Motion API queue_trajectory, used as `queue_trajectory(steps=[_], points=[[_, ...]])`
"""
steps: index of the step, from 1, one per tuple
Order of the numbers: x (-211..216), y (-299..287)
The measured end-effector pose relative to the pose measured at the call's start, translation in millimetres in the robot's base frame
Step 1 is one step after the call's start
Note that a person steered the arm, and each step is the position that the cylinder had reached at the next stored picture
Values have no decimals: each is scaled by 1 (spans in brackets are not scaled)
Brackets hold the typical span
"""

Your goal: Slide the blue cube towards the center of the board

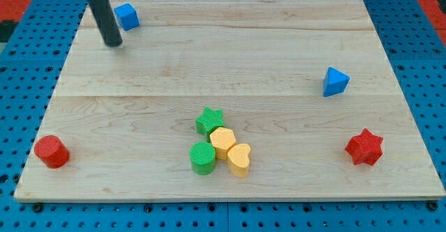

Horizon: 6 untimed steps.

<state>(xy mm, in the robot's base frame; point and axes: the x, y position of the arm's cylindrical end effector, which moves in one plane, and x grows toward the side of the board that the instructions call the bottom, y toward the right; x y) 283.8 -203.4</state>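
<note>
The blue cube (127, 16) sits near the board's top-left corner. My tip (113, 44) rests on the board just below and slightly left of the cube, a small gap apart from it. The dark rod rises from the tip toward the view's top, passing left of the cube.
The wooden board (230, 58) lies on a blue pegboard. A blue triangular block (335, 81) sits at the right. A red star (364, 147) is at lower right, a red cylinder (51, 152) at lower left. A green star (210, 120), green cylinder (203, 157), yellow hexagon (223, 141) and yellow heart (239, 159) cluster at bottom middle.
</note>
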Motion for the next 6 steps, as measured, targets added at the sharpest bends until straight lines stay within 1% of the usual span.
queue_trajectory(steps=[1,2,3,4,5,6], points=[[-49,-21],[-68,-39],[-86,-5],[-10,63],[66,111],[47,97]])
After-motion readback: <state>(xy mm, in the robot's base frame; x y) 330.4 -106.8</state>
